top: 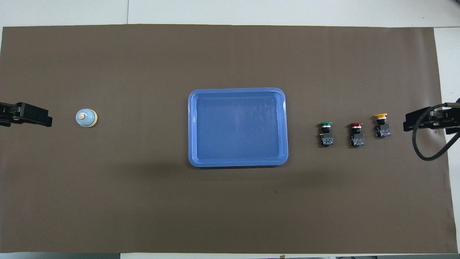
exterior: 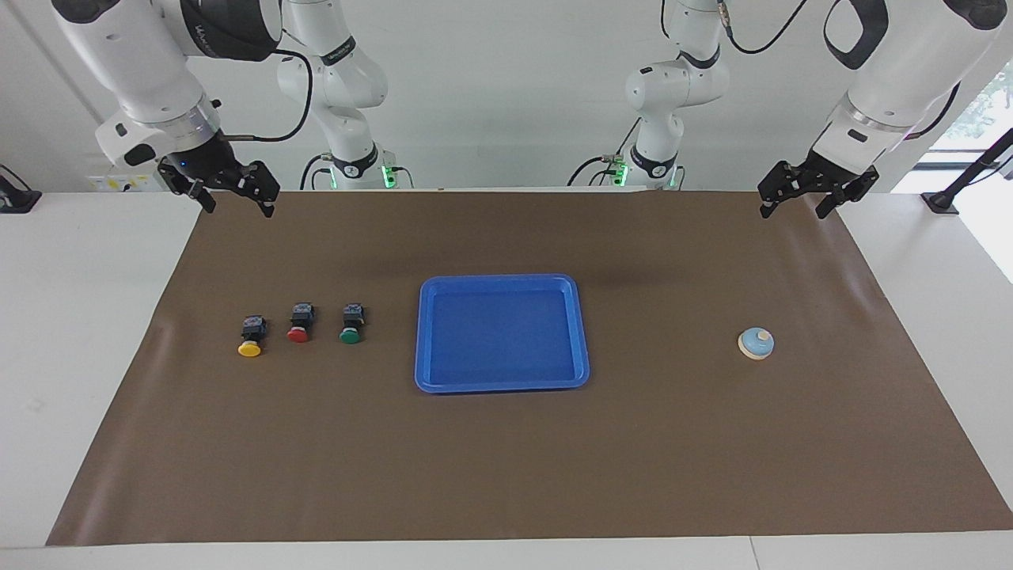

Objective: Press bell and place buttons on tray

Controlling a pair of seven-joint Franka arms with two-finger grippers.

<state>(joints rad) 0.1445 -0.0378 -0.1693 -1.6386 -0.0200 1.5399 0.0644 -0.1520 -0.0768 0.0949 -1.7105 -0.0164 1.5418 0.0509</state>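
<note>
Basically nothing is being held yet: left gripper [exterior: 819, 194] and right gripper [exterior: 229, 188] are both hanging wide open and empty above the desk [exterior: 79, 317], each at its own end. Bell [exterior: 756, 343] is sitting under and just inboard of the left gripper, so that arm looks set to be pressing it. Buttons, yellow [exterior: 251, 336], red [exterior: 300, 322], green [exterior: 351, 323], are lining up inboard of the right gripper, with the empty tray [exterior: 427, 332] between the two grippers, an easy short carry.
</note>
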